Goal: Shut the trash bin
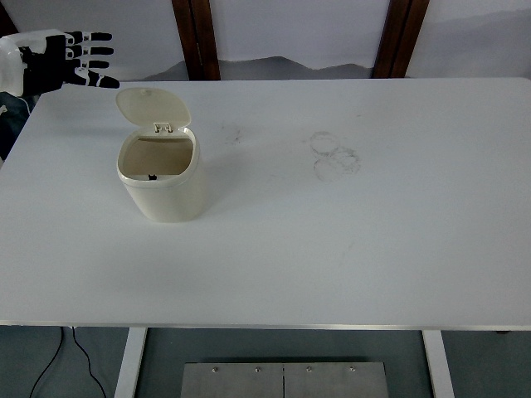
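**Bin open on the left part of the surface, left hand high at the far left corner**

The white surface (348, 249) takes more than half of the picture. Its near edge runs straight along the bottom, and its far edge runs along the top, in front of a pale wall with two dark wooden posts. The left edge goes obliquely from the far left corner down to the left border of the picture. The trash bin (162, 178) stands on the left part, nearer to the far edge than to the near one, and well away from the left edge. To its right the surface is wide and bare, with only some faint ring marks (334, 155) near the middle. In front of the bin there is also much free room up to the near edge.

The bin is cream coloured and upright. Its lid (151, 108) is hinged at the back and stands up, tilted backward, so the inside is visible.

The left hand (65, 62) is at the top left, above the far left corner of the surface. Its fingers (93, 51) are stretched out and a little spread, pointing to the right, toward the lid but clearly apart from it. It grasps nothing.
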Controlling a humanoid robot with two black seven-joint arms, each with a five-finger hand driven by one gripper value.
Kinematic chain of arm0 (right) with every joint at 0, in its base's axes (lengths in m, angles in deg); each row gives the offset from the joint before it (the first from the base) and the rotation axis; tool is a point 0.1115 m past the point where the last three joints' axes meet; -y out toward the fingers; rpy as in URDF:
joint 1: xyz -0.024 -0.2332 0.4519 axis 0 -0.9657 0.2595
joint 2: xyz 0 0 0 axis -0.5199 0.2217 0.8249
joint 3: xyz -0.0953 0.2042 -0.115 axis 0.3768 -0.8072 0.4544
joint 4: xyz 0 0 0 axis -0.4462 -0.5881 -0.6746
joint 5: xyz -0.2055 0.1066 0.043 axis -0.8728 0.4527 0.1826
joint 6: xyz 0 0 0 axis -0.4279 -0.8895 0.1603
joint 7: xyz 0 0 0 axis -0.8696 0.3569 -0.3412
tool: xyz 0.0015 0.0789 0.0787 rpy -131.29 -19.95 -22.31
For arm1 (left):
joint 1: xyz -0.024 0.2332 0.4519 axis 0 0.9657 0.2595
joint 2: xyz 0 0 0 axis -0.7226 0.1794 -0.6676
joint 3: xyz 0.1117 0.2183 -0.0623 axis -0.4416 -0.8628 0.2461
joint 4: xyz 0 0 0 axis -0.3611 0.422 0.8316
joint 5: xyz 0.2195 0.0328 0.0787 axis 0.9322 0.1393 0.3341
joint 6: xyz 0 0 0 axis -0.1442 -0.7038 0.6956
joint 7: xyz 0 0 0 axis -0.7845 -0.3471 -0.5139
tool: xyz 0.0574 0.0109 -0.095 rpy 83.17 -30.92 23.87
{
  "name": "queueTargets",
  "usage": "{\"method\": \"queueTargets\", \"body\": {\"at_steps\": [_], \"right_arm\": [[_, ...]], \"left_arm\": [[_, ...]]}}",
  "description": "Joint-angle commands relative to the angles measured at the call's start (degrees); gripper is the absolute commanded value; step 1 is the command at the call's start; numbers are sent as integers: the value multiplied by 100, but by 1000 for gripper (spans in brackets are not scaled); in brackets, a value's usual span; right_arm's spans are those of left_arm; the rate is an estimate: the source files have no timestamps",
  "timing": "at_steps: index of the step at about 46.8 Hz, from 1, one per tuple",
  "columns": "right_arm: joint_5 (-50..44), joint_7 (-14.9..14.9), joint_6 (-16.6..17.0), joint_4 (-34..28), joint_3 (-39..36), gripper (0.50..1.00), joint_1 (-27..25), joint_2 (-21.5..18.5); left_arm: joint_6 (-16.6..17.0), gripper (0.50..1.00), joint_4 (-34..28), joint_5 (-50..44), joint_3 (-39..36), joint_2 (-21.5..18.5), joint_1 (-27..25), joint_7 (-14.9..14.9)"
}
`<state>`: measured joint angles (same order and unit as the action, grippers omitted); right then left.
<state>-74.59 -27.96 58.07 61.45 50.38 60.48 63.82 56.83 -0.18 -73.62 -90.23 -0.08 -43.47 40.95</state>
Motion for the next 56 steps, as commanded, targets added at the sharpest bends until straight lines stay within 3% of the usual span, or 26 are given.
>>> {"method": "queueTargets", "body": {"at_steps": [1, 9, 23, 32, 56], "right_arm": [[0, -1, -1, 0, -1, 995, 13, 0], [0, -1, -1, 0, -1, 995, 13, 0], [0, -1, -1, 0, -1, 995, 13, 0], [0, -1, -1, 0, -1, 995, 22, 0], [0, -1, -1, 0, -1, 995, 30, 0]], "left_arm": [[1, 1000, -96, 11, -348, 29, -209, -37], [-139, 1000, -167, 20, -806, 134, -491, -46], [-332, 1000, -175, 28, -894, 327, -799, -55], [-341, 1000, -184, 28, -1272, 564, -966, -151], [-420, 1000, -650, 28, -1597, 635, -1177, -186]]}}
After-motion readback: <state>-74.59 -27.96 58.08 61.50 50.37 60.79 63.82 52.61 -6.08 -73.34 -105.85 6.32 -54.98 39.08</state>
